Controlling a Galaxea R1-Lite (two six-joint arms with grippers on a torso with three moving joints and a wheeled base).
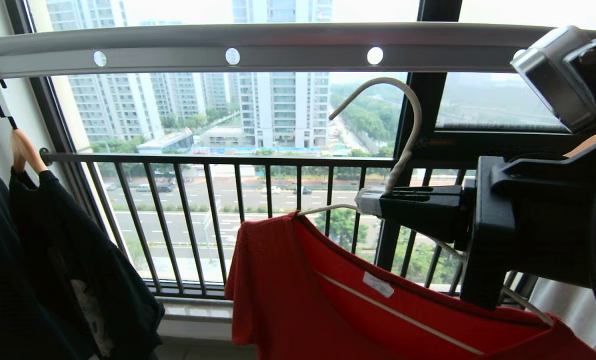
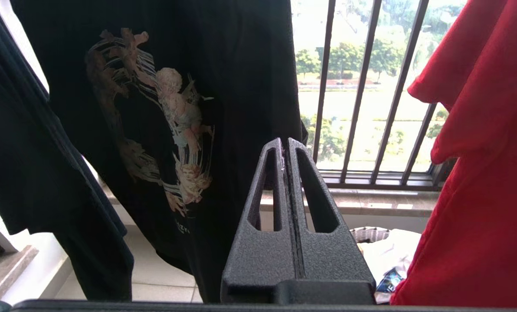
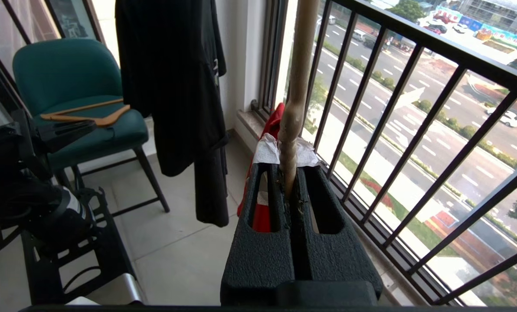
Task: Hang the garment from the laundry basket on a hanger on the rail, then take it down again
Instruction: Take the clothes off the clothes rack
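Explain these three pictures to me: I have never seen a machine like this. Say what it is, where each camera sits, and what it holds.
This is a two-armed robot hanging laundry on a balcony. One picture comes from a camera on its head; the other two from cameras on its wrists, looking along the black fingers.

In the head view, the right gripper is shut on the neck of a thin white hanger carrying a red T-shirt. The hook is below the grey rail, not on it.

The right wrist view shows that same grip close up, with a green chair behind.

The left gripper is shut and holds nothing. Its camera sees a black printed T-shirt and part of the laundry basket on the floor.
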